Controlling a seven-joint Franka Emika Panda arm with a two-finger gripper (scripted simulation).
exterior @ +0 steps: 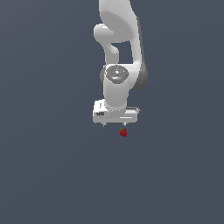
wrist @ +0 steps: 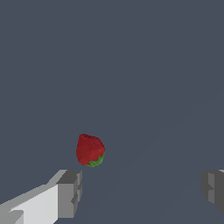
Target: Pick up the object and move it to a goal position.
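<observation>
The object, a tiny red strawberry-like lump (exterior: 123,131) with a small green top, lies on the dark grey floor. In the exterior view it sits just below the white gripper (exterior: 114,125), close under the finger on that view's right. In the wrist view the strawberry (wrist: 90,150) is clear and whole, just beyond one grey fingertip (wrist: 70,192) and not between the two. The gripper (wrist: 142,192) is open wide and empty, its jaws far apart. Nothing touches the strawberry.
The white arm (exterior: 117,52) hangs down from the top of the exterior view. The plain dark grey floor (exterior: 52,175) stretches all around it. No goal marker shows.
</observation>
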